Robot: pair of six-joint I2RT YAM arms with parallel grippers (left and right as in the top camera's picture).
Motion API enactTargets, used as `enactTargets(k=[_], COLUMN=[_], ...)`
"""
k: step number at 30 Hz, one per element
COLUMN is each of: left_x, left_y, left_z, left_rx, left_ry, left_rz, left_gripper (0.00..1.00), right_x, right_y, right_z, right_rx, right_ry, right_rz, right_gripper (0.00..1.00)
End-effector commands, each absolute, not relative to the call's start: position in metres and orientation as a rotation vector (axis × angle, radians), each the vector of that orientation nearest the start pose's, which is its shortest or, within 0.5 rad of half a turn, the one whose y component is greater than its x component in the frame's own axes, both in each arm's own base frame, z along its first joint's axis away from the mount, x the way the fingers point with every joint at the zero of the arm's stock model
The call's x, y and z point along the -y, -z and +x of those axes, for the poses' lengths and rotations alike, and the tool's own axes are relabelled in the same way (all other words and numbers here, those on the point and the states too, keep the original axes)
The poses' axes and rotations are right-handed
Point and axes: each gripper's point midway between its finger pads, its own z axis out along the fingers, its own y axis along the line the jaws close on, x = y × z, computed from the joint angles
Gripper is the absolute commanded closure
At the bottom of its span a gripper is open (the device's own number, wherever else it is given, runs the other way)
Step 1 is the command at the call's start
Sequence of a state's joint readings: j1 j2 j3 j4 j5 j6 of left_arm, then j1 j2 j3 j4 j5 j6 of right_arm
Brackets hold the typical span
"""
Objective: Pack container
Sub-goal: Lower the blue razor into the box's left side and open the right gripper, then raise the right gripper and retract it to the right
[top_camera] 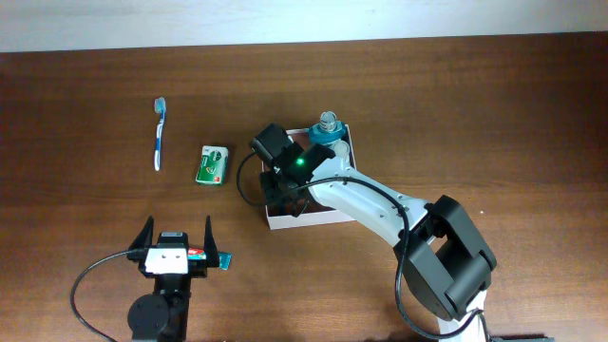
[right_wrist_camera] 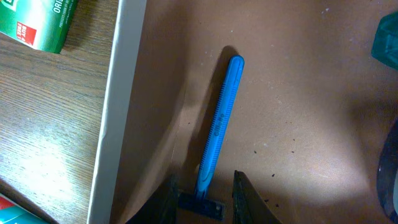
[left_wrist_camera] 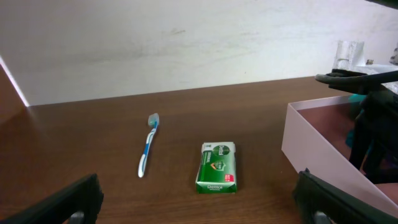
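Container (top_camera: 285, 224): sat right of table centre, at about 2 o'clock from the left gripper (top_camera: 179, 226).
Right gripper (right_wrist_camera: 204, 188): down inside the container, jaws narrowly parted either side of the razor (right_wrist_camera: 221, 112) head, apparently not pinching it.
Razor axis: flat on the floor, running 6 to 12 o'clock from the jaws, handle pointing away.
Left gripper: spread wide, empty.
Likely next: closing the jaws on the razor. The packet (top_camera: 213, 164) lay at 9 o'clock of the container, roughly as near to either arm.
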State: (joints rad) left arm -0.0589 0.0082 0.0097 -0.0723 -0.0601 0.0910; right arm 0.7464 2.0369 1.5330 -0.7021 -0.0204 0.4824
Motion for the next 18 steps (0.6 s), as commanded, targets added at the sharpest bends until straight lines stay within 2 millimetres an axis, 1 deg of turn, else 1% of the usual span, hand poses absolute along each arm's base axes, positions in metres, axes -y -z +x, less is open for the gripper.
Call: enactTargets(k=[1,3,6,9,11,13,15,17,18], left_x=[0.004,0.004,0.004,0.004,0.004,0.004,0.004,0.004,0.004], left_y=[-0.157,-0.157,-0.157,-0.157,-0.157,-0.157,-0.157,-0.157,-0.157], left_z=[0.246,0.246,0.246,0.246,0.246,0.246,0.246,0.246,0.246], left_rx=[-1.648,-1.648,-1.648,-1.648,-1.648,-1.648,-1.648,-1.648,-1.648], left_ry=[-0.093,-0.093,-0.093,-0.093,-0.093,-0.093,-0.093,-0.093,-0.093], left_rz=[0.091,0.091,0.091,0.091,0.091,0.091,0.091,0.091,0.091], left_gripper=[0.01,0.01,0.01,0.01,0.01,0.01,0.01,0.01,0.01], right_x=[-0.324,-0.325,-0.324,-0.317,-0.308,-0.3,-0.288,-0.27,-0.26], right_y=[-0.07,-0.087,-0.118,-0.151,-0.172,-0.195,-0.219,-0.24,-0.246], right_z=[0.34,0.341,0.34,0.336,0.334,0.332,0.33,0.33,0.332], right_rx=[-2.781,-2.747,-2.691,-2.628,-2.592,-2.542,-2.499,-2.464,-2.453], right_ry=[-0.351,-0.379,-0.42,-0.436,-0.43,-0.44,-0.454,-0.453,-0.438], right_rz=[-0.393,-0.389,-0.385,-0.404,-0.387,-0.409,-0.397,-0.36,-0.335], right_gripper=[0.77,0.77,0.78,0.78,0.78,0.78,0.78,0.78,0.78])
